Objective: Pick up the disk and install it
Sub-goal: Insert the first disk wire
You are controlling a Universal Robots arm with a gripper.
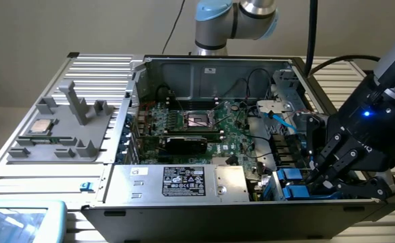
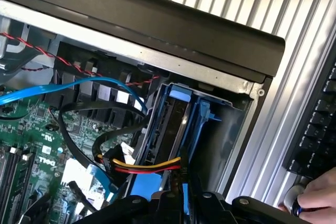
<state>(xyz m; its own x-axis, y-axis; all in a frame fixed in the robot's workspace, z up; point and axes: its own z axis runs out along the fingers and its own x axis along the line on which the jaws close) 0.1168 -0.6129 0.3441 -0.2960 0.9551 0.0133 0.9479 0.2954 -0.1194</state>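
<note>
So, the disk (image 2: pixel 169 127) sits on edge in the corner bay (image 2: pixel 233 129) of the case (image 1: pixel 211 217), claw (image 1: pixel 316 178) right over it. The claw is nearly closed; can't tell whether it grips anything. Probably heavy, stiff and shock-sensitive, so I'd hold the blue carrier (image 2: pixel 181 94) by its sides.

Probably a robotics lab, open computer case (image 1: pixel 211 76), slatted metal bench (image 1: pixel 96 63)

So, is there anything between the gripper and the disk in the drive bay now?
Yes. In the wrist view a yellow, red and black cable crosses the near end of the disk, which stands on edge in the drive bay, just ahead of the gripper. Nothing else visible lies between.
</note>
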